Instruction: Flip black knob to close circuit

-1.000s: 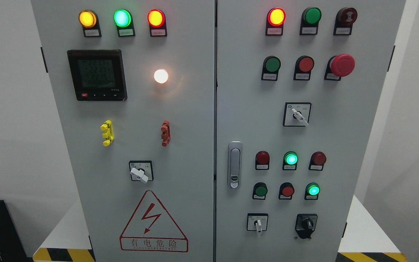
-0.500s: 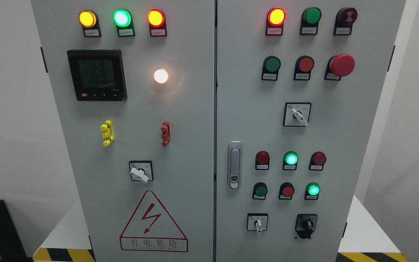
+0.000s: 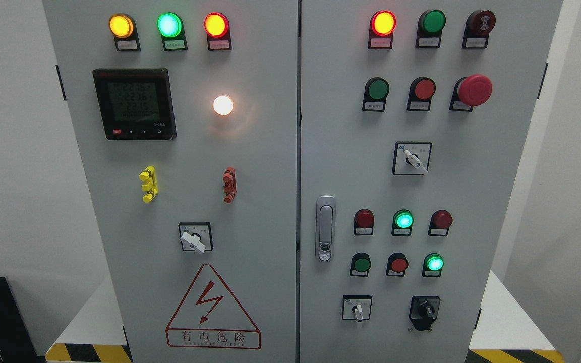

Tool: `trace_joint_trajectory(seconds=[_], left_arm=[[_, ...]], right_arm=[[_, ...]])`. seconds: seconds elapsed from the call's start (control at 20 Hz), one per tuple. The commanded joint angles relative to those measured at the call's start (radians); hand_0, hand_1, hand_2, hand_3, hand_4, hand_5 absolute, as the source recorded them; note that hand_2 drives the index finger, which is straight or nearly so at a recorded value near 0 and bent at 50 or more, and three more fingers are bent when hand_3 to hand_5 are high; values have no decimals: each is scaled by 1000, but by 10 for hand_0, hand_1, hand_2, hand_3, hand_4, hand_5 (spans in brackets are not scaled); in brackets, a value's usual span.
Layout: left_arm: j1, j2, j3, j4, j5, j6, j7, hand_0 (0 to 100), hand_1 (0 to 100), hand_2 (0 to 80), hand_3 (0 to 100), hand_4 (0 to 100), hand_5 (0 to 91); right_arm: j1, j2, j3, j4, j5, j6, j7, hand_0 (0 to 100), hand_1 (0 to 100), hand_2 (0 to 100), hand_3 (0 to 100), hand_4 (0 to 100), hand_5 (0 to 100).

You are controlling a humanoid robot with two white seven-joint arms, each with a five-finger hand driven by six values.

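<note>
The black knob (image 3: 425,310) sits on a black plate at the lower right of the grey cabinet's right door (image 3: 477,201). Its small handle points up and slightly left. Neither of my hands nor any arm shows in the head view.
A white-handled selector (image 3: 357,310) sits left of the black knob, another (image 3: 414,160) higher up and a third (image 3: 193,241) on the left door. A red mushroom stop button (image 3: 474,89) juts out at upper right. A metal door latch (image 3: 325,228) is by the seam. Lit lamps line the top.
Nothing has moved; only the digits on the meter display flicker.
</note>
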Motion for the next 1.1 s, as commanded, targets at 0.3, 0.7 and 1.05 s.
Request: trace_joint_trajectory(seconds=[0.3, 0.7, 1.05], left_arm=[[0, 0, -21, 22, -21, 0, 0, 120, 556, 0, 0, 0, 0], [0, 0, -20, 22, -20, 0, 0, 120, 556, 0, 0, 0, 0], [0, 0, -20, 22, -20, 0, 0, 120, 556, 0, 0, 0, 0]], right_arm=[[-68, 2, -10, -276, 226, 155, 70, 0, 87, 797, 977, 778, 807], [-114, 7, -13, -274, 298, 228, 73, 0, 81, 799, 981, 784, 811], [-151, 7, -54, -260, 416, 222, 73, 0, 77, 796, 981, 785, 813]])
